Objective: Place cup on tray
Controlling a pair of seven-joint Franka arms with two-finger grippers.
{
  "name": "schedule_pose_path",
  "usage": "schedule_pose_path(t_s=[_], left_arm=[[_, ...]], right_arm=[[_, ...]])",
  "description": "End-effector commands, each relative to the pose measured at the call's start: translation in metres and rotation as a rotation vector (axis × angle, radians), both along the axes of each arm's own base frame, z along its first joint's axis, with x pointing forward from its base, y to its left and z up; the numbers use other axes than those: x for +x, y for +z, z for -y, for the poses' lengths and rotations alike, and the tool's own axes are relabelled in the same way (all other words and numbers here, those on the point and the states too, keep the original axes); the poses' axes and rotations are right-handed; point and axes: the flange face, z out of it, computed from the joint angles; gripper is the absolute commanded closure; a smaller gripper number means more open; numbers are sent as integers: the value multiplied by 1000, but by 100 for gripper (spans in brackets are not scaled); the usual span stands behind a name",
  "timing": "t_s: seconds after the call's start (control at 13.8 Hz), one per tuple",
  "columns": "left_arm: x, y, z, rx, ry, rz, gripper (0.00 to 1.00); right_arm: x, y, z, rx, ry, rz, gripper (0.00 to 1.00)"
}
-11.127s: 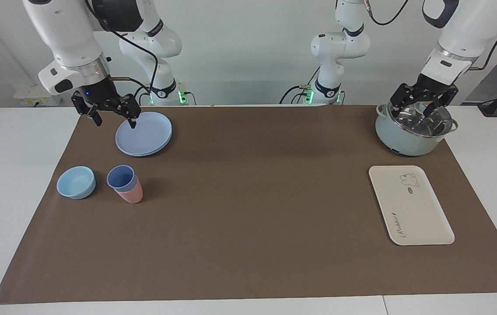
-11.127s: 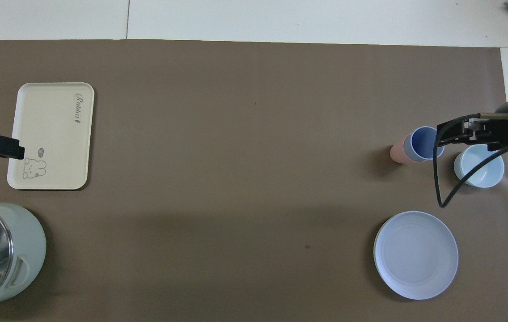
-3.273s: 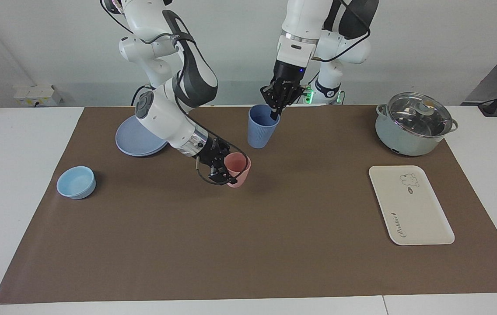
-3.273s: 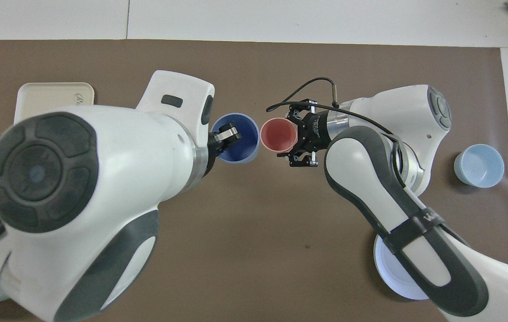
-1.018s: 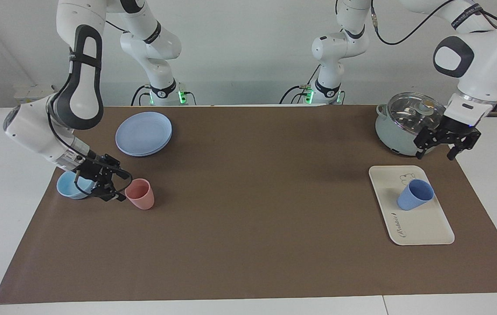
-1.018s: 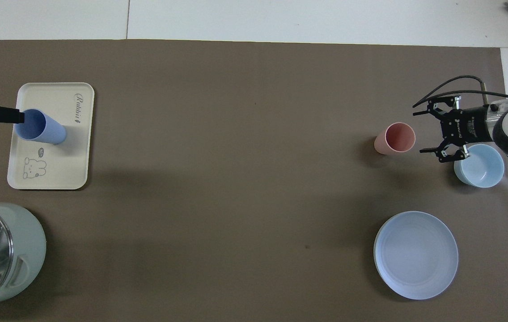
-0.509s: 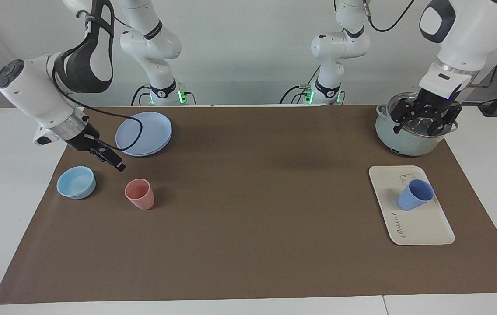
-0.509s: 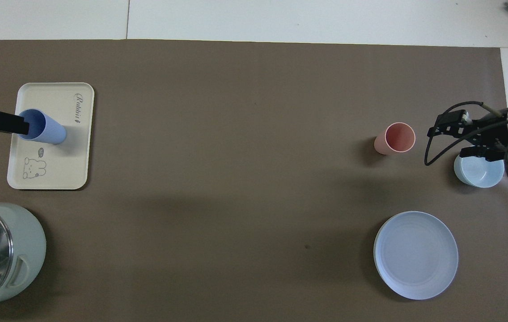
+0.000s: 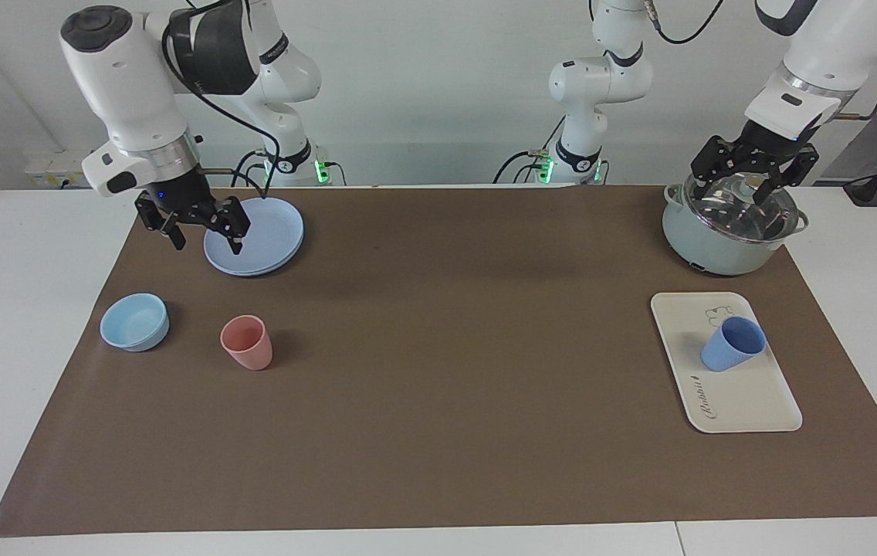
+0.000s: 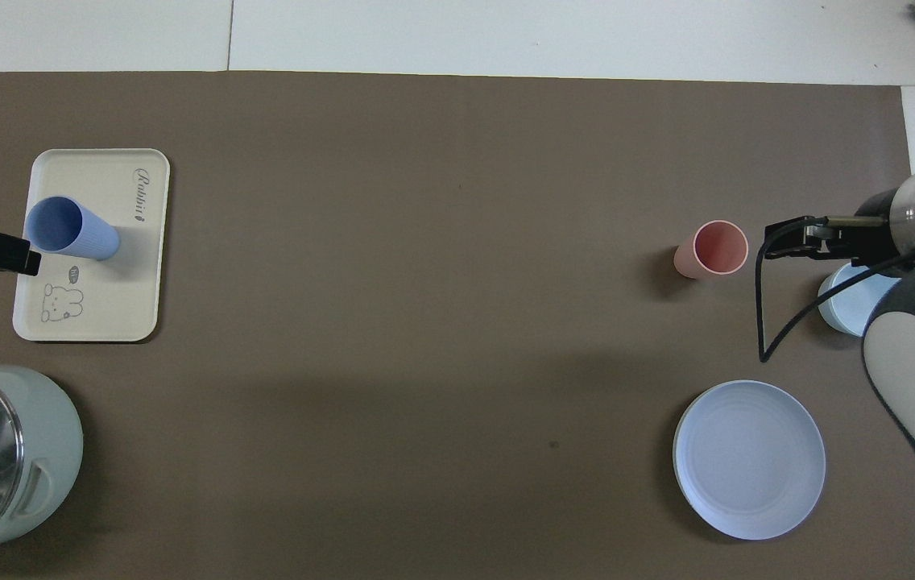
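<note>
The cup (image 9: 733, 344) is standing upright on the tray (image 9: 747, 401), toward the left arm's end of the surface (image 9: 454, 401), free of both grippers. The left gripper (image 9: 752, 172) is hanging over the lidded pot (image 9: 716, 247) with jaws spread and empty; the right gripper (image 9: 202, 226) is hovering high over the pink cup, jaws likewise spread. The pink cup (image 9: 247, 342) and light-blue bowl (image 9: 134, 321) are sitting apart at the right arm's end
</note>
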Motion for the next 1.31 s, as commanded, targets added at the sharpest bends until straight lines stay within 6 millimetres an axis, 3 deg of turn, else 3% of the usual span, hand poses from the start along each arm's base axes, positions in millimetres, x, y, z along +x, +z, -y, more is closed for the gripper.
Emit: schedule_pose_path(t_s=[0.0, 0.29, 0.58, 1.02, 1.24], left_arm=[[-9, -4, -1, -2, -13, 30, 0], [-14, -5, -2, -1, 0, 20, 0], [-18, -12, -3, 1, 7, 2, 0], [-22, -12, -1, 2, 72, -33, 0], [-26, 2, -3, 4, 70, -52, 0]], right_arm=[[9, 17, -5, -37, 45, -3, 1], [13, 37, 4, 51, -4, -8, 1], [15, 38, 19, 72, -41, 11, 1], [-3, 48, 19, 87, -45, -36, 1], [-8, 47, 19, 85, -43, -67, 1]])
